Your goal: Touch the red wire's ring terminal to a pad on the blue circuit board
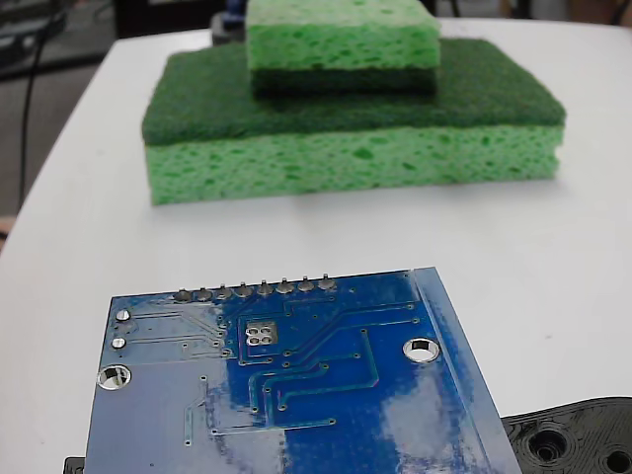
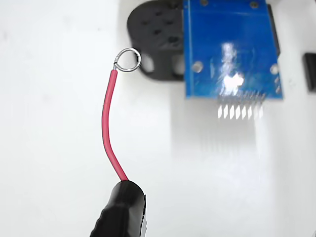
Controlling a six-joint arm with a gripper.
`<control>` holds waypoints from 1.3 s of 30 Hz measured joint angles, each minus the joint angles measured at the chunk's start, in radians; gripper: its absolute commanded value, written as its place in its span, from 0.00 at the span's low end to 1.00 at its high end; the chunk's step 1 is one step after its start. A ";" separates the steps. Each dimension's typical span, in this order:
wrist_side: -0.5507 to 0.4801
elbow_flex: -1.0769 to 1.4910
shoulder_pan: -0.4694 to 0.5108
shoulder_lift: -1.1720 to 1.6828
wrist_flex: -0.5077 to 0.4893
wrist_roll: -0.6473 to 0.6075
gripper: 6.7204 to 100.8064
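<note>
Red wire [image 2: 107, 126], hand unseen.

An electronics test bench: a white tabletop [image 1: 79, 197] carrying a bare blue circuit board [image 1: 326, 395], with dark cables [image 1: 30, 89] behind.

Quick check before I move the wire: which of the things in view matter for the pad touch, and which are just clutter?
For the job:
- red wire
- ring terminal, not on the board yet
- blue circuit board
- pad, the silver square on the board

Just lying about:
- two stacked green sponges behind the board
- black plastic piece with holes beside the board
</note>
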 measured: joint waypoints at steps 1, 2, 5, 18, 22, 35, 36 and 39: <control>-0.008 0.064 -0.002 0.052 -0.026 0.002 0.99; -0.011 0.124 -0.003 0.103 -0.044 0.002 0.99; -0.020 0.272 -0.009 0.227 -0.078 0.008 0.99; 0.061 0.515 -0.103 0.514 -0.117 0.032 0.99; 0.074 0.571 -0.100 0.514 -0.133 0.025 0.99; 0.138 0.574 -0.176 0.514 -0.135 0.035 0.99; 0.144 0.574 -0.178 0.514 -0.135 0.037 0.99; 0.160 0.574 -0.178 0.514 -0.137 0.044 0.99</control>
